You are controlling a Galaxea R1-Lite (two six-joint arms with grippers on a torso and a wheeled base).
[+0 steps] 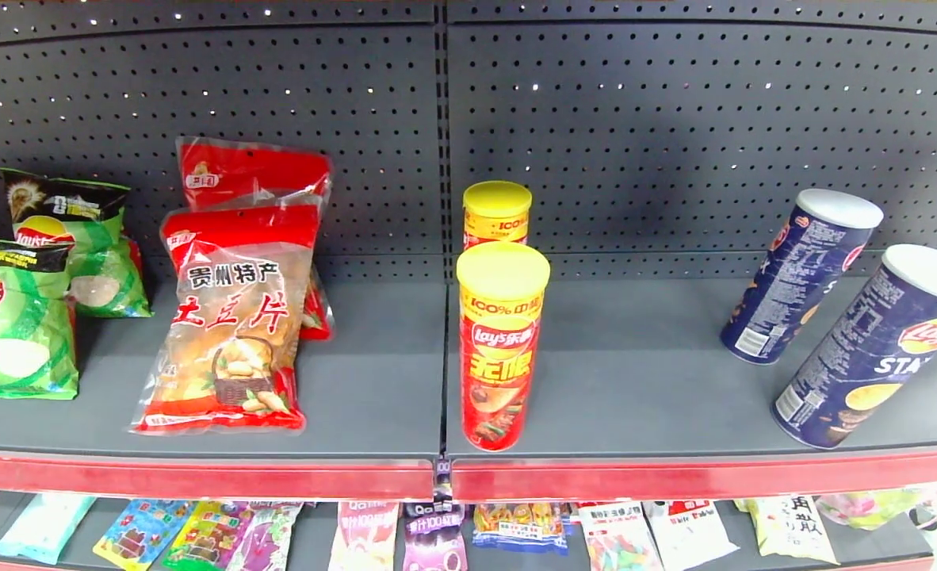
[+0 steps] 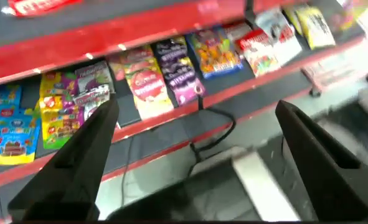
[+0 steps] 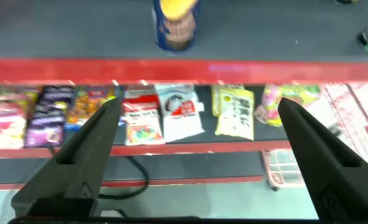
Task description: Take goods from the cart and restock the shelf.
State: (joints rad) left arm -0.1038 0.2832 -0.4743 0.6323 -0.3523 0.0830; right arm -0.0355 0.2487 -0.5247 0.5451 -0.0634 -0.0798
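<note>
- Guessing the restock is partway at best: upper shelf point(image 1: 619, 381) already carrying some goods, but with wide bare stretches, mostly between its middle and the right end.
- Nothing in hand right now. Left gripper point(image 2: 196, 162) with jaws spread wide and empty, hanging low in front of the lower shelf point(image 1: 873, 547). Right gripper point(image 3: 196, 155) same deal, jaws apart, holding nothing, a bit below the upper shelf's red front edge.
- Still to do, by my reckoning: go to the cart, grab an item, bring it up, repeat.
- Spotted a pale wire-frame thing point(image 3: 283, 168) down low past the right end of the lower shelf. Could be the cart, can't tell for sure.
- Already up top: red canister point(image 1: 502, 349) standing near the front edge at the middle, with a yellow-lidded canister point(image 1: 497, 212) right behind it.
- Also two blue canisters point(image 1: 801, 277) toward the right end, and red snack bags point(image 1: 231, 333) left of the middle, one behind the other. Green chip bags point(image 1: 13, 317) at the left end.
- Worth watching: that red canister so close to the front edge, probably easy to knock off when reaching past.
- Lower shelf packed with candy packets point(image 1: 516, 527) along its front edge.
</note>
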